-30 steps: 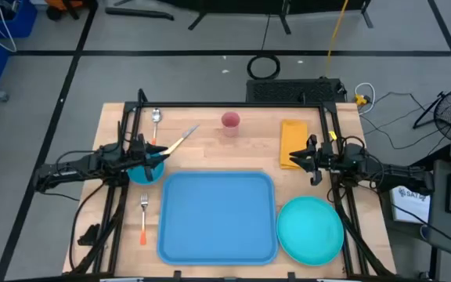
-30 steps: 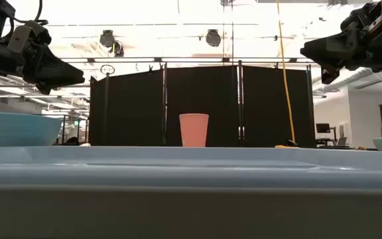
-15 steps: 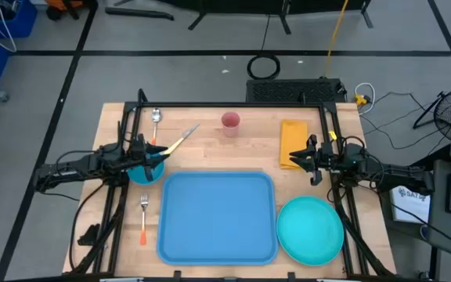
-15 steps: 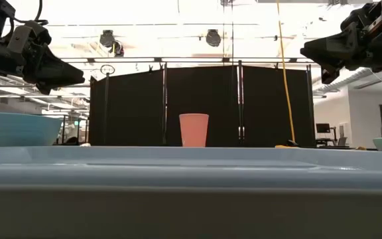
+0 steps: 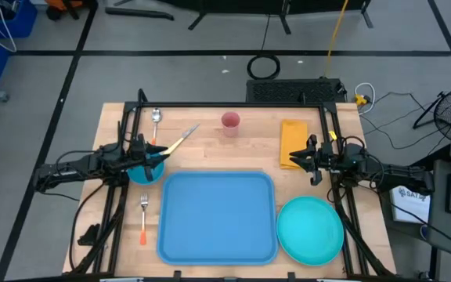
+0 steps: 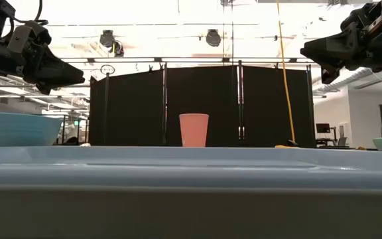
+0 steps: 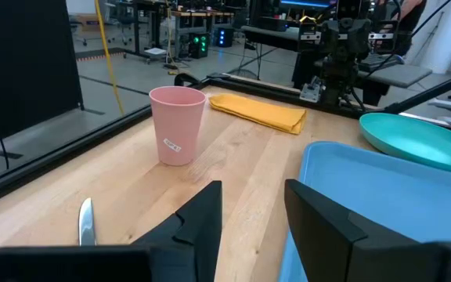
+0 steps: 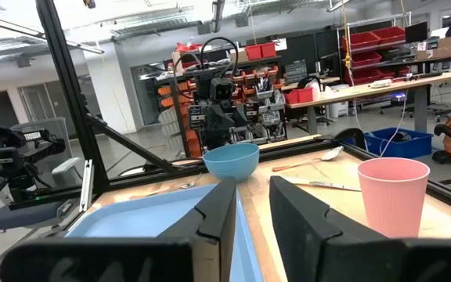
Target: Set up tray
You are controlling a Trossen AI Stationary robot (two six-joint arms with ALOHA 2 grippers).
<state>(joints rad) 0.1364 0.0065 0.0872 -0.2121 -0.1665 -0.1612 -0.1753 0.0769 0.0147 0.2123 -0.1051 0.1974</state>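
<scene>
The blue tray (image 5: 218, 215) lies flat at the table's near middle. My left gripper (image 5: 160, 153) hovers open and empty above a blue bowl (image 5: 144, 170) left of the tray; it also shows in the low view (image 6: 71, 76). My right gripper (image 5: 294, 155) hovers open and empty above the near end of the yellow napkin (image 5: 293, 141); it also shows in the low view (image 6: 310, 50). A turquoise plate (image 5: 310, 229) lies right of the tray. A pink cup (image 5: 230, 121) stands upright at the far middle. The left wrist view shows the cup (image 7: 178, 125) and the tray (image 7: 382, 188) ahead.
A fork with an orange handle (image 5: 143, 218) lies left of the tray. A spoon (image 5: 156, 117) and a yellow-handled knife (image 5: 180, 141) lie at the far left. A black frame rail (image 5: 225, 104) runs along the far edge.
</scene>
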